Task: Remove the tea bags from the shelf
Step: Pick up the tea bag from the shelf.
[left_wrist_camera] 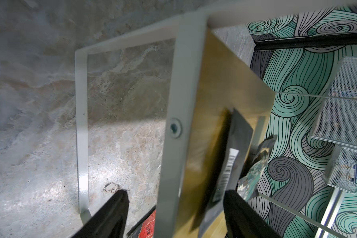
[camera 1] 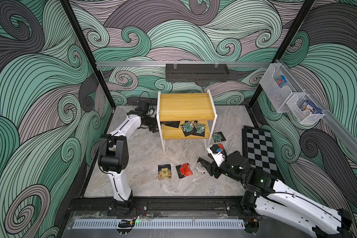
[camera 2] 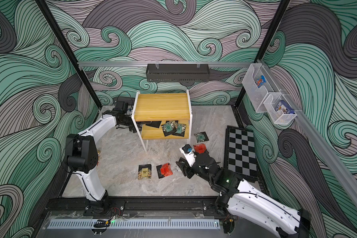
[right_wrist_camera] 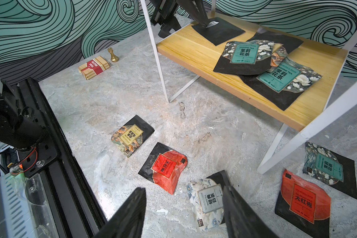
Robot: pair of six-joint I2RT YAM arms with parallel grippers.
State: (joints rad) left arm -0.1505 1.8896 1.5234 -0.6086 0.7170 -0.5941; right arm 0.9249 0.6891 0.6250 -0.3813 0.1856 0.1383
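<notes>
Clearing of the shelf (camera 1: 186, 105) is in hand: tea bags (right_wrist_camera: 243, 54) are left on its lower board (right_wrist_camera: 194, 55), others on the table (right_wrist_camera: 194, 127). The left gripper (left_wrist_camera: 175, 195) is held open at a face-down black sachet (right_wrist_camera: 218, 31), the right gripper (right_wrist_camera: 183, 187) open and empty; it must be pinched and drawn out

In both top views the upper board of the shelf (camera 1: 186, 105) hides the back of its lower tier, covering part of a face-down tea bag (camera 1: 173, 124) and the teal tea bags (camera 1: 189, 126). The left gripper (camera 1: 159, 126) is mostly lost behind the shelf's side. The right arm (camera 1: 235, 164) covers part of a red tea bag (camera 2: 200, 148) and a white tea bag (camera 1: 197, 167). In the left wrist view the shelf is blurred, and another red tea bag (left_wrist_camera: 147, 226) is cut off by the edge.
</notes>
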